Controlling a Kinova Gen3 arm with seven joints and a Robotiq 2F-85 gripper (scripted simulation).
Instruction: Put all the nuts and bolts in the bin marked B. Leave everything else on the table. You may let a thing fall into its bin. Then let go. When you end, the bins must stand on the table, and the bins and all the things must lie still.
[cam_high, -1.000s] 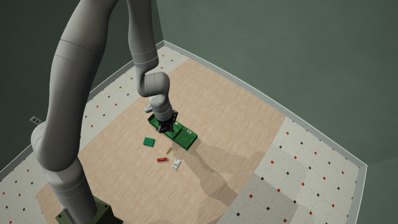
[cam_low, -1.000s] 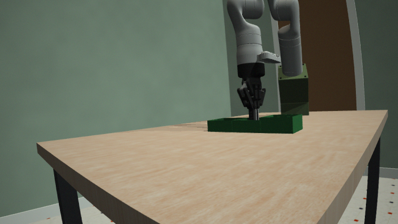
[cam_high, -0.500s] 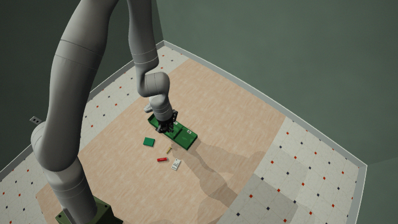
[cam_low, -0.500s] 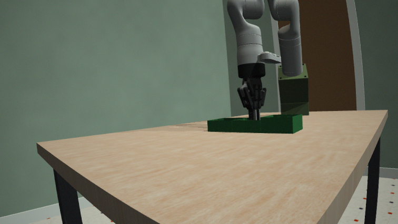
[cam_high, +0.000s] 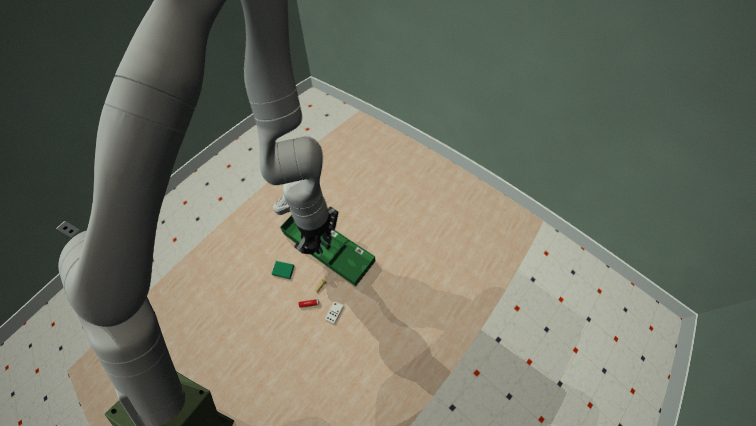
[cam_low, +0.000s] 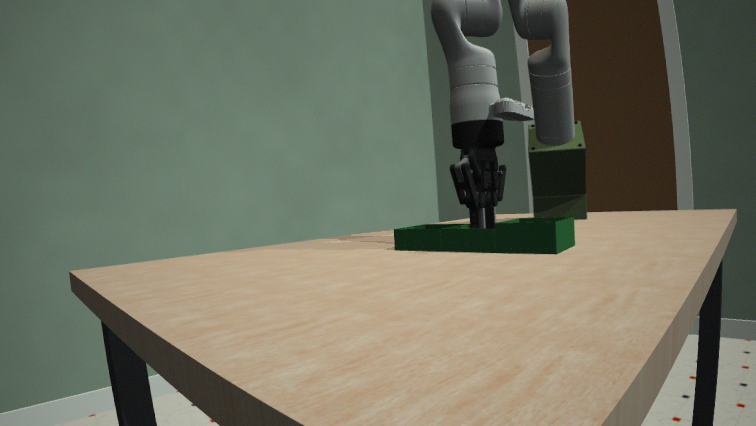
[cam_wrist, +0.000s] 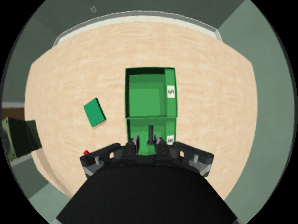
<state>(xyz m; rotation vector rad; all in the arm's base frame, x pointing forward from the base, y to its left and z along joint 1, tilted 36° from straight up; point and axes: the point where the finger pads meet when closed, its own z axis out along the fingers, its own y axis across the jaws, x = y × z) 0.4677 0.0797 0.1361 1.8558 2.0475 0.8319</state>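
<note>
My gripper points down with its fingertips low in the middle compartment of the green bins, whose label looks like a B. The fingers are partly open. A dark bolt shows between them with a gap on each side; whether it rests on the bin floor is hidden. A small brass-coloured piece, shaped like a bolt, lies on the table in the top view, beside the bins; it is too small to name surely.
A green box, a red cylinder and a white domino-like tile lie on the table. The bin compartments stand joined in a row, with low walls around my fingers. The far compartment shows a bare floor in the wrist view.
</note>
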